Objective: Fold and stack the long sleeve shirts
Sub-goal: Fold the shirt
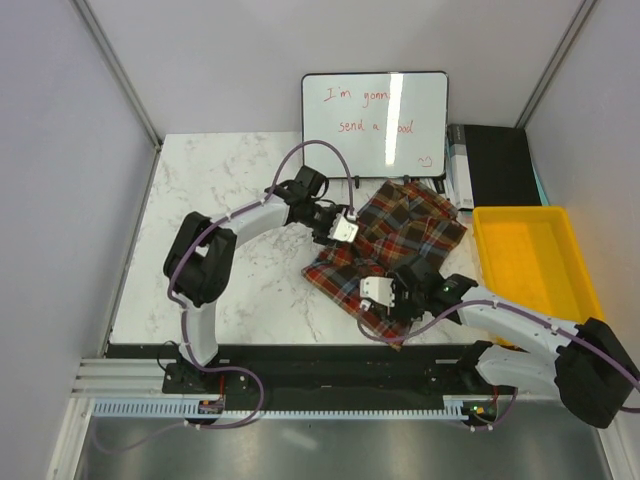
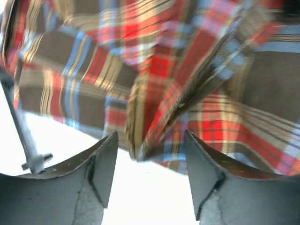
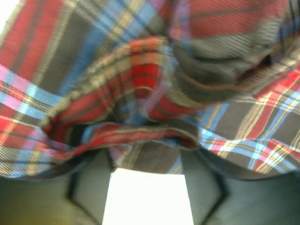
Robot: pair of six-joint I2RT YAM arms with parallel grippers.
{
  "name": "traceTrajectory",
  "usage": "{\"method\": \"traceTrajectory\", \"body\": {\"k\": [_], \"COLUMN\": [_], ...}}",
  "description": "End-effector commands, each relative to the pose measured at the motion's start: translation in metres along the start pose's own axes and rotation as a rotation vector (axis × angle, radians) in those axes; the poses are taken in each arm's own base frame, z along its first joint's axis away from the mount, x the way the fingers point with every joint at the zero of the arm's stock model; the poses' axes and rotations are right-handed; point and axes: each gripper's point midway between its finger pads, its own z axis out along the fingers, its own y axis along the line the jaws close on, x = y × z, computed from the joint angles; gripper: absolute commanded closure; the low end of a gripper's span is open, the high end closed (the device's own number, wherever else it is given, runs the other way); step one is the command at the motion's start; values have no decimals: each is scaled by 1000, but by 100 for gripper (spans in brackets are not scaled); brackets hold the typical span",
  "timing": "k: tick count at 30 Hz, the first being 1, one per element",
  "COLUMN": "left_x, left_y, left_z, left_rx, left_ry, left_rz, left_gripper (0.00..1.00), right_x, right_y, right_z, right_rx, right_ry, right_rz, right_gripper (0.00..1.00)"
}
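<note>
One plaid long sleeve shirt (image 1: 412, 235) lies crumpled on the white marble table (image 1: 225, 185), right of centre. My left gripper (image 1: 345, 228) is at its upper left edge. In the left wrist view the left gripper (image 2: 150, 140) is open, and a hanging fold of the shirt (image 2: 154, 61) sits just past the fingertips, not pinched. My right gripper (image 1: 378, 292) is at the shirt's near edge. In the right wrist view the right gripper (image 3: 147, 161) is open too; the shirt (image 3: 140, 70) drapes over its fingertips and bare table shows in the gap.
A yellow bin (image 1: 530, 262) stands right of the shirt. A whiteboard (image 1: 375, 115) with red writing leans at the back, with a black box (image 1: 495, 165) beside it. Walls close in the table on the left and right.
</note>
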Motion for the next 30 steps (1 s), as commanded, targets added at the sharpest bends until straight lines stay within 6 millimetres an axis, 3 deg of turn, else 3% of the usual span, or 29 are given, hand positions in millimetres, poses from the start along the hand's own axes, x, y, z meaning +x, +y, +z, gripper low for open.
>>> {"method": "traceTrajectory", "body": {"k": [1,2,3,4,5,6,8,11,16,17,22,28,30], "left_x": [-4,1,0,-2,3,0,-3,-15,-23,-25,-25,-8,-2], "left_y": [30,35,36,39,39,37,39,44,58,63,69,52,41], "left_z": [-20,-30,-36,-47,-58,-63,-73,-73,-39,-24,11,44,52], "left_rx": [-104,-130,-145,-161,-171,-171,-191,-180,-149,-131,-100,-39,-12], "left_ry": [41,47,35,27,25,11,18,-10,39,39,71,111,133], "left_rz": [-196,-239,-310,-337,-378,-403,-419,-460,-495,-494,-496,-597,-614], "left_gripper": [32,30,29,29,29,29,28,31,34,34,37,40,41], "right_x": [-10,-14,-11,-12,-13,-15,-19,-19,-4,0,22,48,43], "right_y": [-34,-55,-63,-73,-96,-91,-104,-106,-101,-97,-88,-51,-49], "right_z": [-22,-36,-45,-53,-69,-74,-85,-81,-65,-66,-77,-77,-83], "right_rx": [7,36,45,68,117,71,76,51,-16,-27,13,-74,-71], "right_ry": [-32,-68,-69,-85,-108,-124,-141,-138,-84,-70,-5,94,57], "right_rz": [86,134,157,185,231,269,338,467,566,573,528,433,390], "right_gripper": [19,11,8,8,8,8,9,15,19,19,14,11,11]}}
